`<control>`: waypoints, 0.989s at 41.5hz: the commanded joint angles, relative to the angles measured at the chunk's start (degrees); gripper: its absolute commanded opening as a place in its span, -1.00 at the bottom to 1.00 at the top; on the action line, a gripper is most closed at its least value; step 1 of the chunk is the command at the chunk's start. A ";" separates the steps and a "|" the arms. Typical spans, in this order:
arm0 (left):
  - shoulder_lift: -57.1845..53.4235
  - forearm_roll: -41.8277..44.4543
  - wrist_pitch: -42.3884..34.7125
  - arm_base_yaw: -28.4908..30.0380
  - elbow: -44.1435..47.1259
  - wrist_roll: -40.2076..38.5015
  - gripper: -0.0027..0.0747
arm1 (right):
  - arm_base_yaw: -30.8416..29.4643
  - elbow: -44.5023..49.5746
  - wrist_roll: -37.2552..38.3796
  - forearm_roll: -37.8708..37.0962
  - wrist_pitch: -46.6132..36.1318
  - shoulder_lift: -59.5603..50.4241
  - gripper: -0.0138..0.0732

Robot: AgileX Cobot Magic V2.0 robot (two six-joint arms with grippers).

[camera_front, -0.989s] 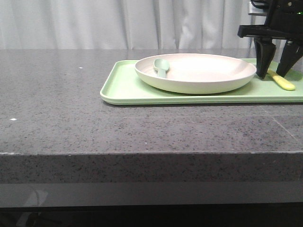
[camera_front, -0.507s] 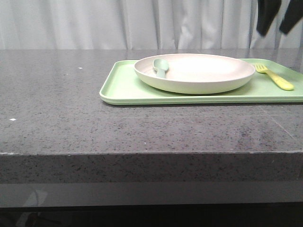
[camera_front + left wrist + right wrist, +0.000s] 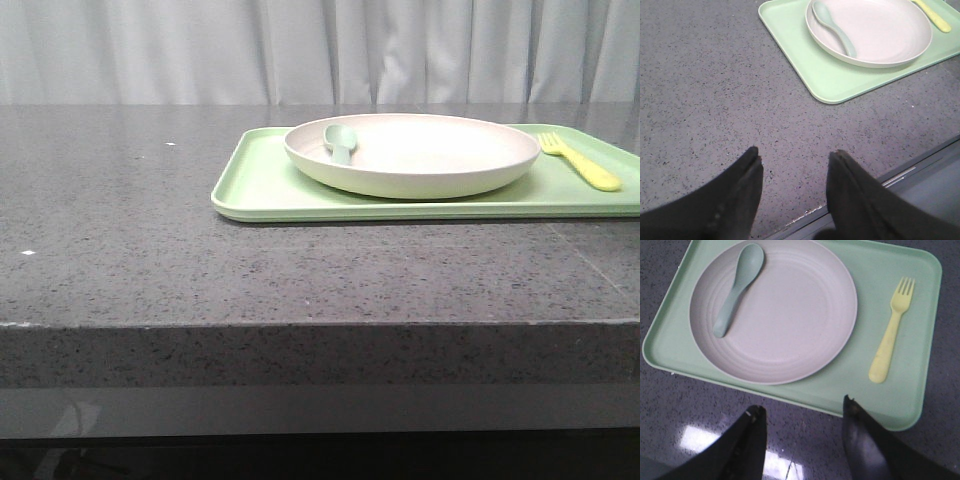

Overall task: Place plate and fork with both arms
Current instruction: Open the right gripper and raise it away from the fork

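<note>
The off-white plate sits on the light-green tray at the right of the table. The pale-yellow fork lies on the tray right of the plate. Neither gripper shows in the front view. In the right wrist view my right gripper is open and empty, held high above the table beside the tray's edge, with the plate and fork below it. In the left wrist view my left gripper is open and empty over bare table near its edge, well away from the plate.
A grey-green spoon lies in the plate, seen also in the right wrist view and the left wrist view. The dark speckled table stretches left of the tray. A white curtain hangs behind.
My right gripper, which stood around the fork on the tray, has risen up and left the front view. The fork stays lying on the tray.
</note>
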 commanded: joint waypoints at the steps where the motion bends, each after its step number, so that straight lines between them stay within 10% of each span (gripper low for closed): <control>1: -0.11 -0.61 -3.98 0.31 -1.32 0.03 -0.12 | -0.04 4.05 -0.60 -2.26 -3.75 -7.29 0.19; 31: -0.11 -0.61 -3.98 0.31 -1.32 0.03 -0.12 | -0.04 31.76 -0.60 -3.03 -3.90 -44.50 0.17; 41: -0.11 -0.61 -3.98 0.31 -1.32 0.03 -0.14 | -0.04 32.66 -0.60 -3.03 -3.96 -45.45 -0.49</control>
